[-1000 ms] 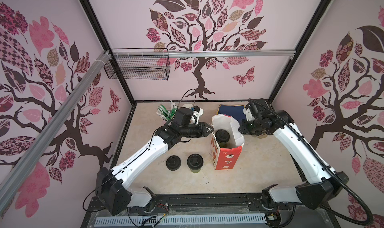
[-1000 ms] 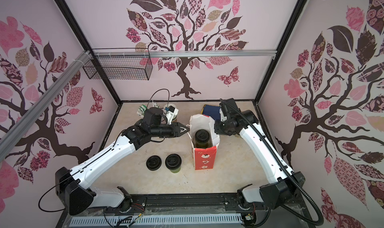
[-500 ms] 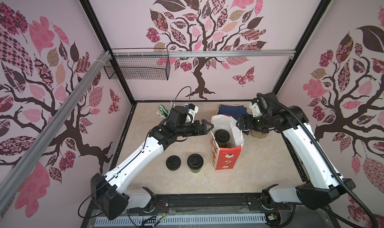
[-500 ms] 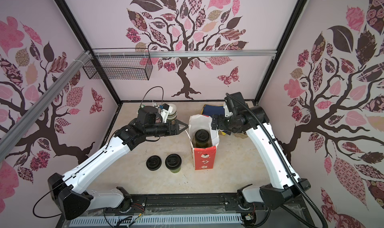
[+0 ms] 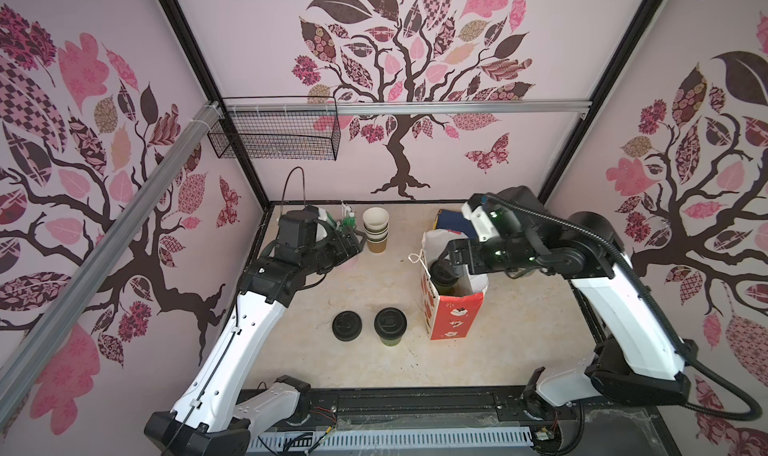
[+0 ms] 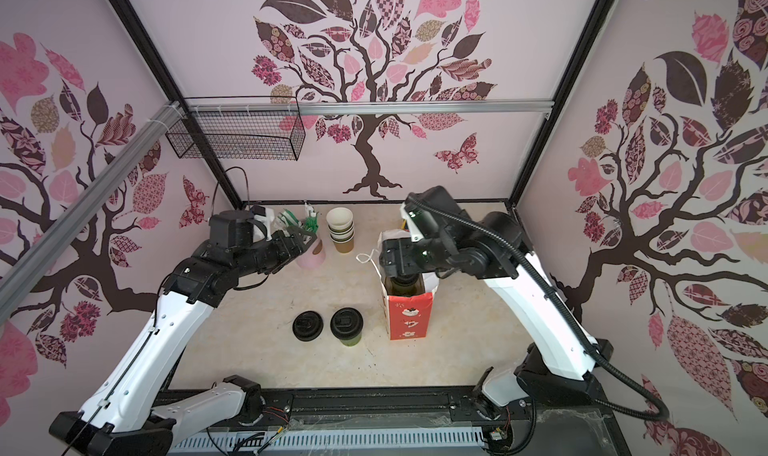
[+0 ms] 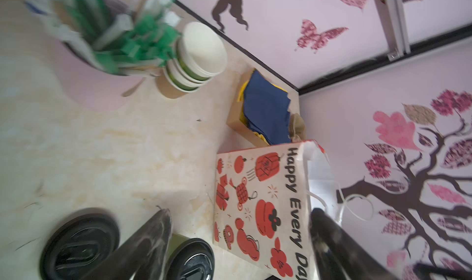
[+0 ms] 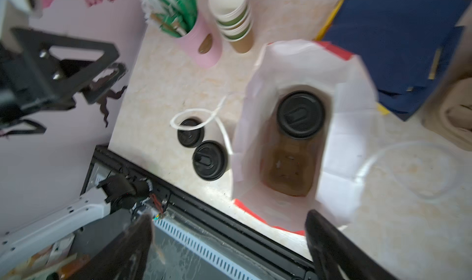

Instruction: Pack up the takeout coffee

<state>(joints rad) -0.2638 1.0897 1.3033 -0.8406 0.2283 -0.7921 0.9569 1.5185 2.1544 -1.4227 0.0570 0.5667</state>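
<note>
Cup two (image 5: 390,325) stands upright on the table (image 5: 519,341), near-left of the bag (image 5: 455,319); both grippers are empty.

We see green paper walls with a black sip lid on top, long axis vertical. It is apart from the bag and just right of the lid stack (image 5: 347,326), with a small gap between them. Cup one (image 8: 301,115), also lidded, sits inside the bag at its far end, and the near part of the bag floor is bare. The left gripper (image 5: 351,244) hangs far-left by the pink straw cup (image 8: 212,54), jaws spread with nothing between them. Cup two lies near and slightly right of it, with open table between. The right gripper (image 6: 392,262) hovers over the bag mouth, jaws likewise wide and empty. Cup two is left and near of it, past the bag wall. We judge both grippers about equally close, with the left arm having the cleaner line.
</note>
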